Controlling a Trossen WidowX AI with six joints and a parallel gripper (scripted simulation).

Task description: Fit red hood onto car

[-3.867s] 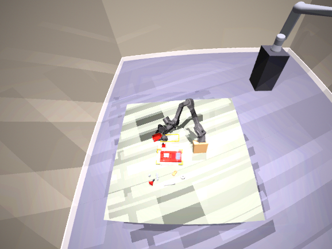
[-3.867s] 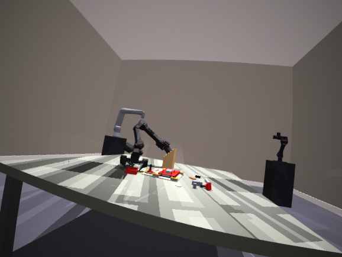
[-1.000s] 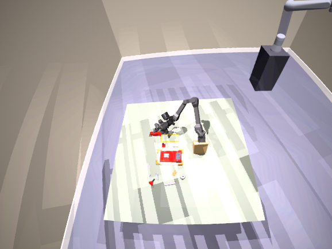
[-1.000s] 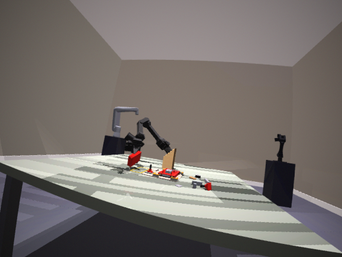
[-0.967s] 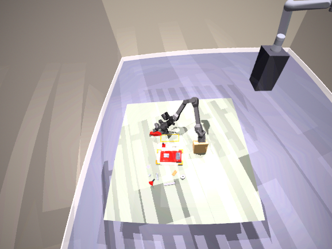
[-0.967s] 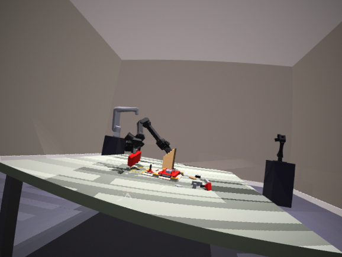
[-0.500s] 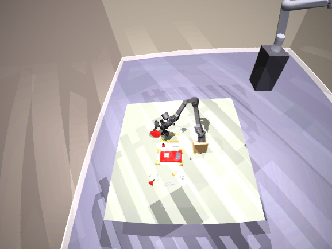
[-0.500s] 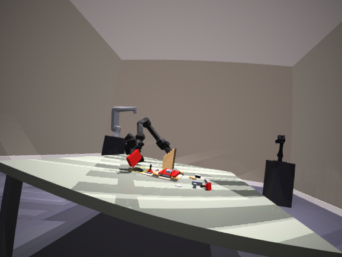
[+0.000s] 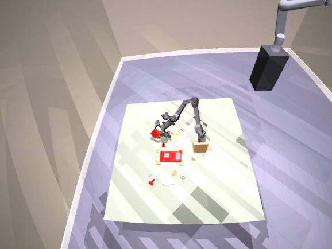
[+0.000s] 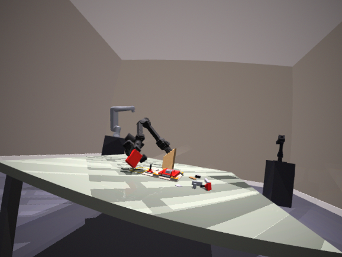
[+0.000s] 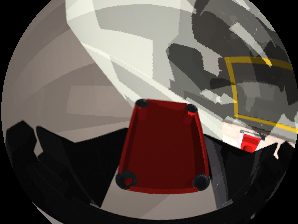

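My gripper (image 9: 161, 130) (image 10: 135, 154) (image 11: 166, 136) is shut on the red hood (image 9: 155, 133) (image 10: 134, 158) (image 11: 164, 155), one finger on each side. The hood is in the air behind and left of the jig in the top view, strongly tilted. Its hollow underside and four dark-ringed corner bosses face the wrist camera. The red chassis (image 9: 170, 160) sits in the jig (image 9: 157, 162) with yellow corners. The grey engine block (image 9: 166, 155) (image 10: 168, 171) is on its deck. The pegs are too small to make out.
A tan upright board (image 9: 200, 147) (image 10: 168, 160) stands right of the jig. A yellow outline (image 9: 169, 141) and a small red part with a black post (image 9: 163, 145) (image 10: 150, 169) lie behind it. In front are an orange piece (image 9: 174, 172), a ring (image 9: 182, 176) and a red-and-black part (image 9: 151, 183).
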